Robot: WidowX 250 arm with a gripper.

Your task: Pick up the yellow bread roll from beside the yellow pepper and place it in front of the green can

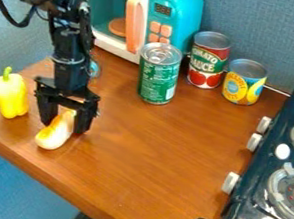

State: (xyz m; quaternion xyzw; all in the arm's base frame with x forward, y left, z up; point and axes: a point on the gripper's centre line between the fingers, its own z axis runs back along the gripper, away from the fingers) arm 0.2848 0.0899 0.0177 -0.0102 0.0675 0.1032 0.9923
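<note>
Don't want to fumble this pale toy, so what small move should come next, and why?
I'd probably tighten the gripper gently on the pale toy before trying any lift. The toy's upper end sits within the gripper, but its rounded lower end sticks out below, and I can't tell how firmly it is held, if at all.

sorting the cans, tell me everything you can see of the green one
The green can stands upright on the wooden table, in front of the toy microwave. It is a cylinder with a shiny, metal-looking, ridged top and a green label with white print and a pale patch low down. The gripper is away from it.
</note>
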